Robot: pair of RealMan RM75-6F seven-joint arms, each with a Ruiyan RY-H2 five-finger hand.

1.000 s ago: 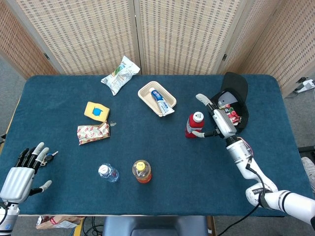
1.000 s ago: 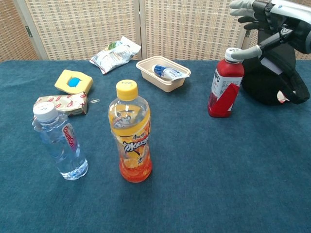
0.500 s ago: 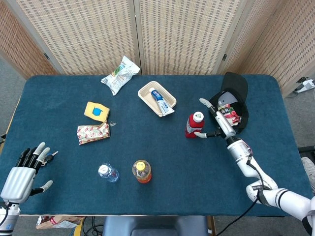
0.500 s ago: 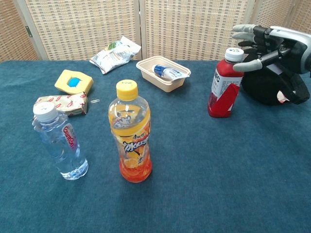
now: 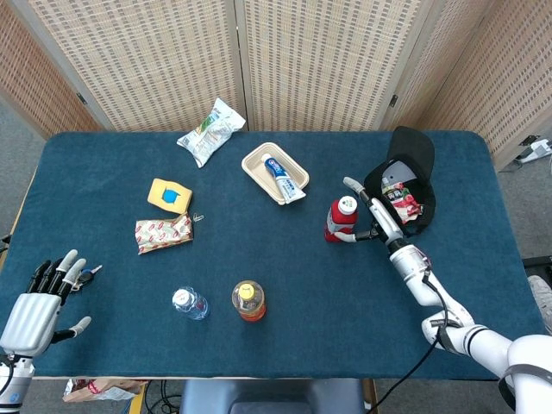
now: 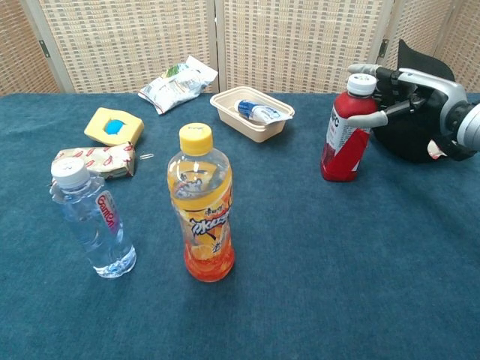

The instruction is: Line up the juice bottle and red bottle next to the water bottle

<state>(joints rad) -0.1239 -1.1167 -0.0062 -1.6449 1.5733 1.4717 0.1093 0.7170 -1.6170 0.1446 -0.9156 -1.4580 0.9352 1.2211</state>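
The red bottle with a white cap stands upright right of centre. My right hand is beside it on its right, spread fingers reaching around the neck; the thumb lies against the bottle's shoulder and another finger passes behind the cap. No closed grip shows. The orange juice bottle stands near the front edge, just right of the clear water bottle. My left hand hovers at the near left corner, fingers apart and holding nothing.
A black cap lies right behind my right hand. A beige tray holds a tube. A yellow box, a red-patterned packet and a green-white pouch lie on the left half.
My right hand has come down from above the cap to the level of the red bottle's neck and closed in on it. The bottles and left hand have stayed put.
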